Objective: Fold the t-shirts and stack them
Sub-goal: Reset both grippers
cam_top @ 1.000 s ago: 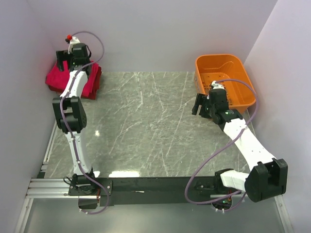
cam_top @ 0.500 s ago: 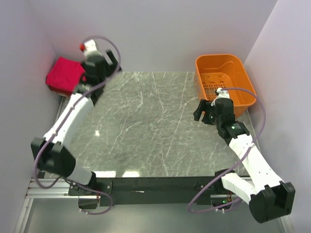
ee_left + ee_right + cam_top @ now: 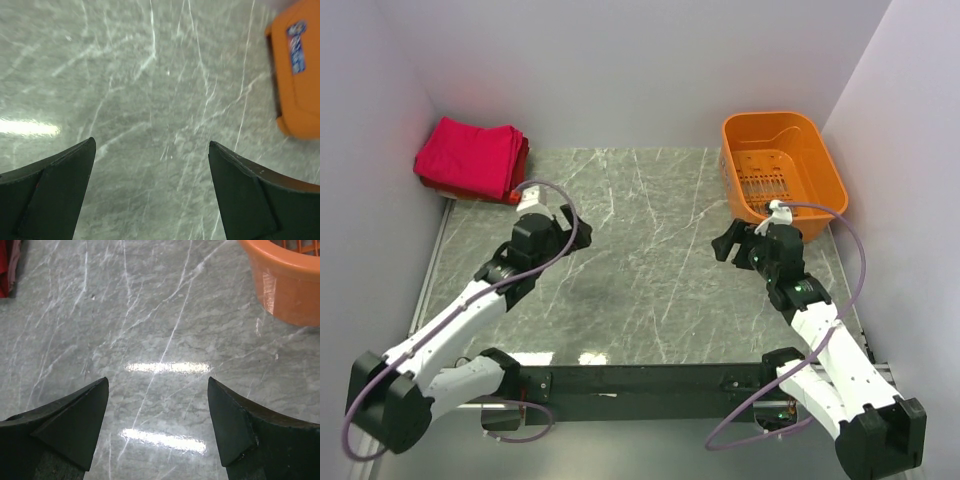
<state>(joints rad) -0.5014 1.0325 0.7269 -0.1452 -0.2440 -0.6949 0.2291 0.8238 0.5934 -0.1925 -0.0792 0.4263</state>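
Several soft crimson cloth t-shirts (image 3: 470, 158) lie folded in one neat, square-edged stack, beyond and to the left of the left pincer (image 3: 151, 145). That pincer hangs wide open over the grey marble table (image 3: 650, 230), holding nothing. The right pincer (image 3: 158, 382), likewise spread and unloaded, hovers just short of the orange plastic basket (image 3: 770, 120). Only the right one looks parked, the stacking apparently finished.
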